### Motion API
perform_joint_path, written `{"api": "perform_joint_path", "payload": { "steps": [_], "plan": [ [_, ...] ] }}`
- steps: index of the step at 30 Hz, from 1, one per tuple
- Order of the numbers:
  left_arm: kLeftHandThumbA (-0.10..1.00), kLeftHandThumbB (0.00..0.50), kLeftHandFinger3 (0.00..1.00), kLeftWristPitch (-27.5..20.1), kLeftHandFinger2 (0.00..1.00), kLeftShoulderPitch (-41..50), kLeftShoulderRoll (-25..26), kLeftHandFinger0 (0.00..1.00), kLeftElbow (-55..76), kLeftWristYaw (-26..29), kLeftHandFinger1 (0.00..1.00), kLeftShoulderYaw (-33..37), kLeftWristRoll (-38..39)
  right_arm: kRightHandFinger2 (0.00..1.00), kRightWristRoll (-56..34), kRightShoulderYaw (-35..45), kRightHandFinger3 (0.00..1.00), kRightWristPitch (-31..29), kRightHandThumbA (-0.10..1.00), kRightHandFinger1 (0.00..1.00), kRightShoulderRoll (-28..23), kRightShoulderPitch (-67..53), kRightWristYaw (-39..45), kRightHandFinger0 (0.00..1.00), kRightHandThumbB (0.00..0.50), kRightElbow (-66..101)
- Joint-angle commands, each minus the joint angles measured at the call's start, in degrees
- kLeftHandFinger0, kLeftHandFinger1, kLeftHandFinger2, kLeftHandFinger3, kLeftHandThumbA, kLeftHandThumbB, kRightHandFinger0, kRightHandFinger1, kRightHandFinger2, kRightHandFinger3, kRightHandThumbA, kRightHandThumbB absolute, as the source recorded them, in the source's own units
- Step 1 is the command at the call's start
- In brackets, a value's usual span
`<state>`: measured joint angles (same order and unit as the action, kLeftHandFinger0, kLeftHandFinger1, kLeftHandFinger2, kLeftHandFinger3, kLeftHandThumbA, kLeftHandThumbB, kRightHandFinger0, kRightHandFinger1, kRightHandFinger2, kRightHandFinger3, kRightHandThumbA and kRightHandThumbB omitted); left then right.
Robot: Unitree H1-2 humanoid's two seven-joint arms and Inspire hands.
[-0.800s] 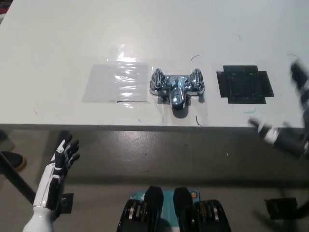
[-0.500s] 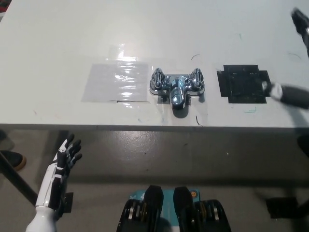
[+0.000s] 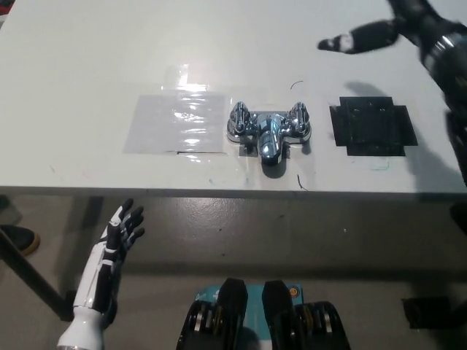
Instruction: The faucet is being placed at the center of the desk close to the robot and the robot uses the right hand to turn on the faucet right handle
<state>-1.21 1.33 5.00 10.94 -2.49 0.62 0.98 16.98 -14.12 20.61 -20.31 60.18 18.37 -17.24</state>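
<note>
Fingers (image 3: 343, 42) spread and empty, the black right hand (image 3: 398, 28) hovers upper right, presumably lining up on the right handle (image 3: 298, 117) of the chrome two-handled faucet (image 3: 268, 131); the white left hand (image 3: 120, 230) rests open, lower left.

White desk (image 3: 87, 44) with chrome faucet (image 3: 268, 131), clear sheet (image 3: 175, 124), black patch (image 3: 372, 125)

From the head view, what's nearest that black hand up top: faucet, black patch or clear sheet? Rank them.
From the right hand:
1. black patch, on the desk's right
2. faucet, at the centre
3. clear sheet, on the left
</note>
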Motion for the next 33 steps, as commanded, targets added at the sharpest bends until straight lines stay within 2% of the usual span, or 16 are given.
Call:
{"api": "perform_joint_path", "payload": {
  "steps": [1,3,8,14,16,18,20,23,25,29,31,33],
  "plan": [
    [1.00,0.176,1.00,-2.75,1.00,-1.38,-0.69,1.00,3.16,-1.12,1.00,1.71,-0.61,1.00,7.29,-6.54,1.00,6.32,1.00,1.00,1.67,15.28,8.58,1.00,0.290,-14.05],
    [1.00,0.171,1.00,-3.25,1.00,-1.17,-0.43,1.00,2.74,-1.10,1.00,1.76,-0.99,1.00,6.60,-8.25,1.00,6.32,1.00,1.00,3.06,18.15,9.73,1.00,0.302,-19.33],
    [1.00,0.157,1.00,-3.82,1.00,-0.83,0.17,1.00,1.90,-0.80,1.00,1.79,-1.82,1.00,7.27,-12.99,1.00,6.32,1.00,1.00,6.49,23.70,9.98,1.00,0.268,-29.53],
    [1.00,0.167,1.00,-3.81,1.00,-0.13,0.78,1.00,1.47,-0.97,1.00,1.40,-0.97,1.00,8.44,-17.54,1.00,2.13,1.00,1.00,10.41,29.09,11.46,1.00,0.182,-41.98],
    [1.00,0.169,1.00,-3.96,1.00,0.08,1.03,1.00,1.45,-0.95,1.00,1.25,-0.98,1.00,8.08,-17.98,1.00,0.74,1.00,1.00,11.05,29.54,11.18,1.00,0.184,-44.46],
    [1.00,0.171,1.00,-4.24,1.00,0.15,1.40,1.00,1.46,-0.95,1.00,1.03,-0.90,1.00,7.21,-17.22,1.00,1.96,1.00,1.00,11.57,29.07,10.46,1.00,0.245,-45.03],
    [1.00,0.169,1.00,-4.23,1.00,0.12,1.66,1.00,1.52,-1.02,1.00,0.83,-0.41,1.00,5.88,-15.13,1.00,2.12,1.00,1.00,12.17,28.38,8.70,1.00,0.257,-46.08],
    [1.00,0.161,1.00,-4.43,1.00,0.19,1.93,1.00,1.56,-1.07,1.00,0.74,0.05,1.00,6.01,-14.89,1.00,1.04,1.00,1.00,13.05,28.74,9.32,1.00,0.233,-48.29],
    [1.00,0.160,1.00,-3.76,1.00,0.28,2.05,1.00,2.21,-1.04,1.00,0.82,-0.11,1.00,6.79,-15.26,1.00,0.62,1.00,1.00,14.68,29.63,7.86,1.00,0.256,-51.86],
    [1.00,0.171,1.00,-3.65,1.00,0.47,2.06,1.00,2.19,-1.10,1.00,0.81,0.09,1.00,8.61,-16.49,1.00,1.98,1.00,1.00,15.46,29.68,6.17,1.00,0.250,-52.91],
    [1.00,0.180,1.00,-3.99,1.00,0.79,2.06,1.00,1.94,-0.94,1.00,0.65,0.03,1.00,8.70,-16.88,1.00,1.42,1.00,1.00,15.89,29.71,7.09,1.00,0.225,-53.94],
    [1.00,0.176,1.00,-4.15,1.00,0.91,2.04,1.00,1.91,-1.03,1.00,0.66,0.10,1.00,9.46,-17.39,1.00,3.09,0.98,1.00,16.34,29.69,5.99,1.00,0.276,-54.87]
  ]
}}
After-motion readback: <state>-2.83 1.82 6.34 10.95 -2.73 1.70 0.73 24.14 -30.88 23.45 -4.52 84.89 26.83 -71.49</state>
